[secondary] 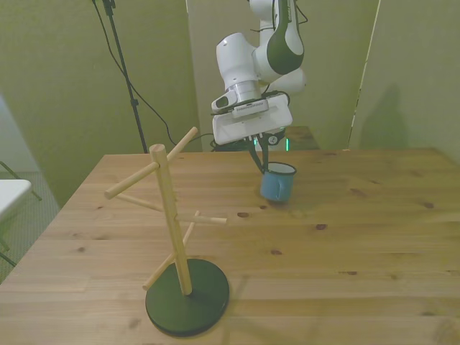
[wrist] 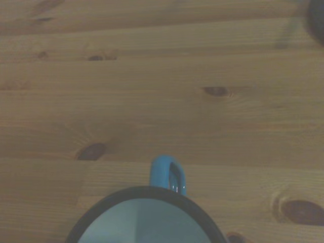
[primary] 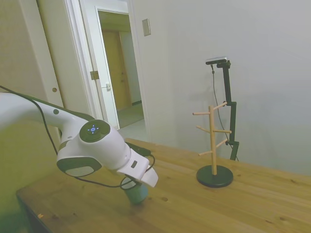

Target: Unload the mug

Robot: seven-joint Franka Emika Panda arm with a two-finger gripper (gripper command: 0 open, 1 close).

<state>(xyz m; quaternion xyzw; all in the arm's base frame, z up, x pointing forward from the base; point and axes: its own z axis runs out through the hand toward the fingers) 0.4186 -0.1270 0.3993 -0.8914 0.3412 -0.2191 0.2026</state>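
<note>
The blue mug [secondary: 277, 184] with a white inside is held just above the wooden table [secondary: 345, 237], slightly tilted, near the far middle in the front view. My gripper [secondary: 264, 164] reaches down from above, and its dark fingers pinch the mug's rim on the side toward the front view's left. In the side view the mug [primary: 136, 192] shows its body and part of its white inside under the white hand, where the gripper [primary: 131, 184] is mostly covered. The wrist view has the mug's dark rim and blue handle [wrist: 167, 174] close up over the wood.
A wooden mug tree [secondary: 172, 223] on a round black base [secondary: 188, 296] stands near the table's front edge at the front view's left, all its pegs bare. The same mug tree [primary: 213, 145] stands right of the arm in the side view.
</note>
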